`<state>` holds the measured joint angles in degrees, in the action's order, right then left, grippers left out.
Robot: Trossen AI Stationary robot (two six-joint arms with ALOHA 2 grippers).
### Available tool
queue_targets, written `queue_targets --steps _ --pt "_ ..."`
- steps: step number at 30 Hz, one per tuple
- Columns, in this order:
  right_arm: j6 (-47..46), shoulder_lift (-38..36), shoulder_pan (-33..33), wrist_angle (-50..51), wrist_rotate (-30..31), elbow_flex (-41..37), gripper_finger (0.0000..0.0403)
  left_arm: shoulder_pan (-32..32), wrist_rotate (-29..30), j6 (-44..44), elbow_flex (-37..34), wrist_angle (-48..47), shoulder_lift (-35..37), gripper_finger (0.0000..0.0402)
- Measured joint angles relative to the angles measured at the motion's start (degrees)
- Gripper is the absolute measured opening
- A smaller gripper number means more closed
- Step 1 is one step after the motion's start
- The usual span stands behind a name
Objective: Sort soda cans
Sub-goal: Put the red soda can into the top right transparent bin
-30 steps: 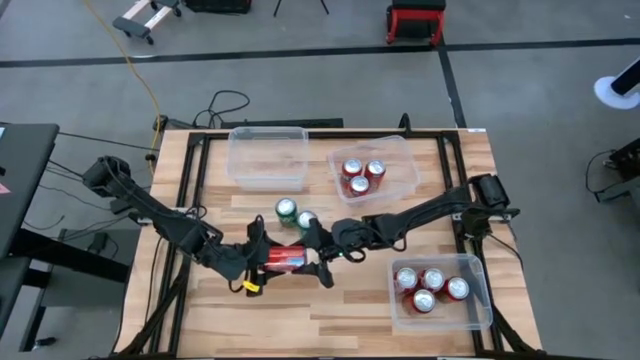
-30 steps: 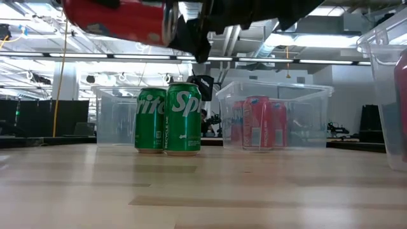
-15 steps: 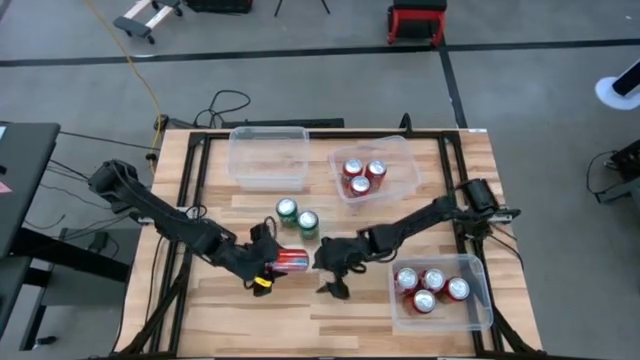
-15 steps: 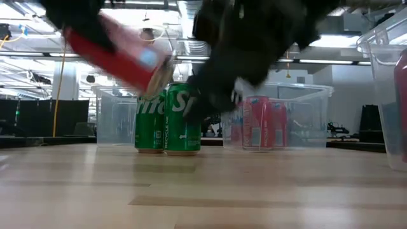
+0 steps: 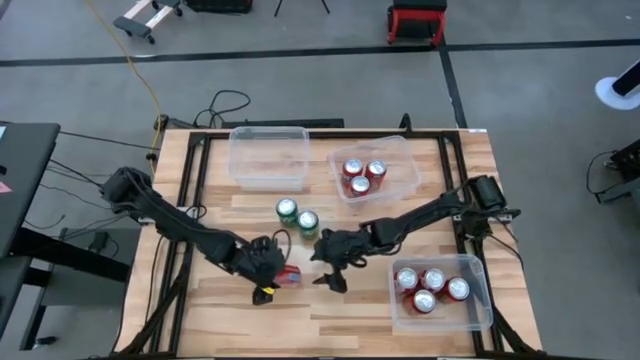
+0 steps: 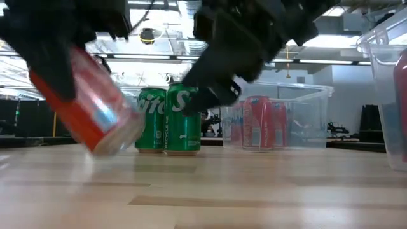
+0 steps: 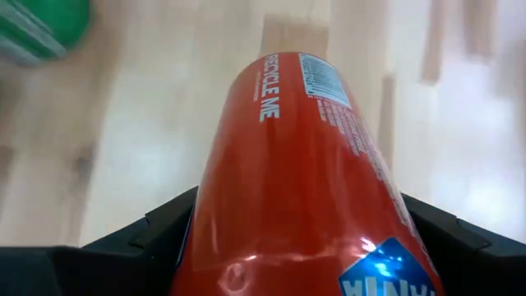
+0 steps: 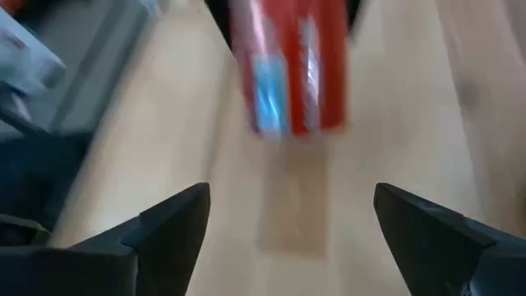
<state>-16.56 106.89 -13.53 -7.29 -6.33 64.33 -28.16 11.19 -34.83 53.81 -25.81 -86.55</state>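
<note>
the left claw (image 5: 268,272) grips a tilted red can (image 6: 89,108) low over the tabletop (image 5: 400,310), the right claw (image 5: 330,262) hangs open just beside it, seven red cans already sit in two bins, and two green cans (image 5: 296,217) wait unsorted.

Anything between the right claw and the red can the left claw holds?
No. Right wrist view shows bare wood between the open right claw and the red can.
</note>
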Motion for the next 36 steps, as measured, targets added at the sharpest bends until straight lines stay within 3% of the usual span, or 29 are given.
queue_targets --steps 4,10,17,30,36 --pt "-0.07 0.21 0.06 -1.94 0.31 0.43 0.0341 1.89 -3.95 0.51 3.80 -3.70 -4.48 0.0307" --pt "-0.09 0.24 -0.77 -0.36 0.33 0.09 0.0315 4.17 -5.67 3.42 14.76 -19.18 -9.71 0.0307" --pt "0.63 -0.02 -1.19 1.94 0.32 0.24 0.0312 6.67 -6.55 7.18 27.35 -34.89 -13.05 0.0307" --pt "3.67 -0.04 -1.52 2.61 0.35 0.26 0.0312 8.24 -17.49 9.70 28.55 -44.73 -21.62 0.0307" --pt "4.45 -0.04 -1.48 2.32 0.37 0.24 0.0312 8.27 -20.60 9.05 28.45 -43.77 -22.09 0.0308"
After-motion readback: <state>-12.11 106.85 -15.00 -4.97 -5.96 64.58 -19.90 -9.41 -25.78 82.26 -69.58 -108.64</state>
